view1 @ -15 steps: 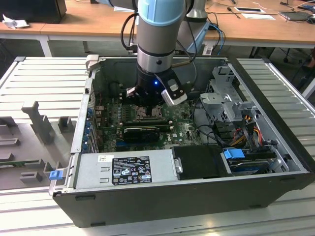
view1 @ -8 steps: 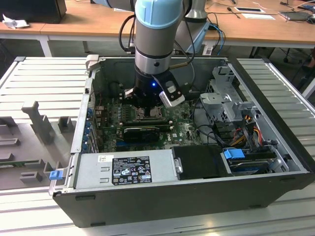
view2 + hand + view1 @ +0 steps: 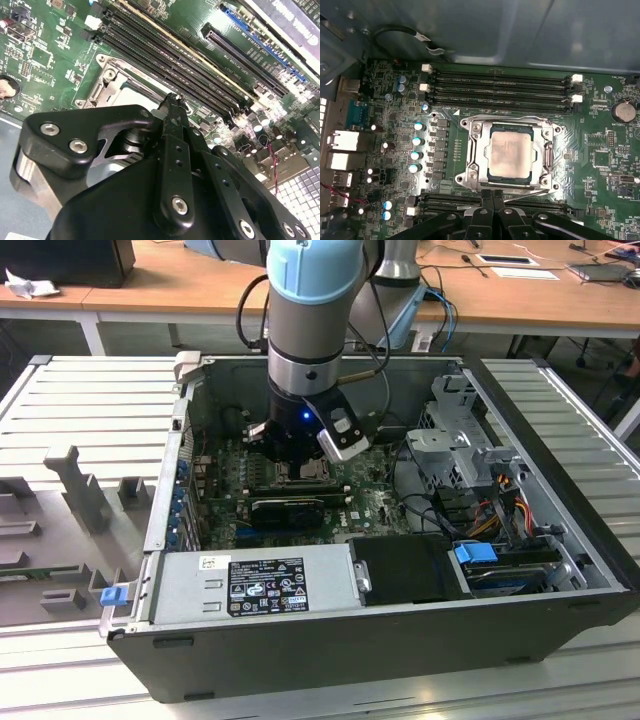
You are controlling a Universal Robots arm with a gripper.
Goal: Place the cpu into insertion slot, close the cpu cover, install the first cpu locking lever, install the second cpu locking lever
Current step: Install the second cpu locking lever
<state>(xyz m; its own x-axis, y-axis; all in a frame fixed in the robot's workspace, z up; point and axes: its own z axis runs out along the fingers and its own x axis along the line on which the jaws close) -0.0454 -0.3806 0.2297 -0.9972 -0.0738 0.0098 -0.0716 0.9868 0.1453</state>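
While the black gripper (image 3: 492,196) hung low over the green motherboard (image 3: 395,90) with its fingers pressed together on nothing, the pale silvery-beige square cpu (image 3: 511,152) sat in the silver-rimmed insertion slot (image 3: 470,177). The thin silvery cpu cover (image 3: 546,155) lay flat around it, the fingertips at the socket's six o'clock edge.

Pale square cpu (image 3: 511,152) flat in insertion slot (image 3: 546,161) (cpu cover (image 3: 476,155) down, framing it)
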